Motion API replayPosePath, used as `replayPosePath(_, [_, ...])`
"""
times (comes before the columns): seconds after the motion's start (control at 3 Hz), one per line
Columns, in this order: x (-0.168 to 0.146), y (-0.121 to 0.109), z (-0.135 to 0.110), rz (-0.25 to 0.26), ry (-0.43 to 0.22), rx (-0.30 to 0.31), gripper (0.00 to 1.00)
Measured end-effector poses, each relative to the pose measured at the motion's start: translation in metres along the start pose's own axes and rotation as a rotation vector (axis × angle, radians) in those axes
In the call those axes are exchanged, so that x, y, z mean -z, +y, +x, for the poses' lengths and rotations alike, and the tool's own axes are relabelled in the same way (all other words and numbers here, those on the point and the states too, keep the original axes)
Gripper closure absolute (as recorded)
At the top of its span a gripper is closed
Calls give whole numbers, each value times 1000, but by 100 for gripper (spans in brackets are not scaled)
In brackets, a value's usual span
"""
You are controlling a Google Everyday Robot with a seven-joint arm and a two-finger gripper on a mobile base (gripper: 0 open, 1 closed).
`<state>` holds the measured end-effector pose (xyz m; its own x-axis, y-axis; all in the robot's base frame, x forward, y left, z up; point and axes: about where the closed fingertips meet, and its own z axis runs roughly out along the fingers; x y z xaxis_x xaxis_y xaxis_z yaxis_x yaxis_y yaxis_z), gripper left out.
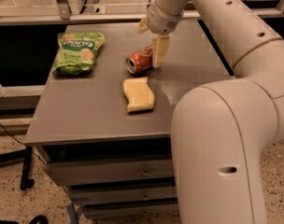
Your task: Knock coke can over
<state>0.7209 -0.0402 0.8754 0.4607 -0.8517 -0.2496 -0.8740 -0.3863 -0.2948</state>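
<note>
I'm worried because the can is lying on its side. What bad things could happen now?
The small reddish-orange metal drink can lies on its side on the grey table, so it might roll, maybe into the pale yellow wavy block or off an edge. The tool hangs just above the can, one finger beside its end; a careless move could bump it rolling.

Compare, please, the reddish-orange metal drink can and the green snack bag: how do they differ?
The reddish-orange cylindrical metal can is smaller than the flat green snack bag. The can lies on its side below the gripper; the bag lies apart, farther left. Both rest on the grey table.
</note>
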Motion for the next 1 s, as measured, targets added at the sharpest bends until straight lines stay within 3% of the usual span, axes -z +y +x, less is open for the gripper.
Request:
replayPosePath(0.67, [9, 2, 0, 14, -79, -37, 0])
replayPosePath(1.0, [24, 0, 11, 113, -239, -168, 0])
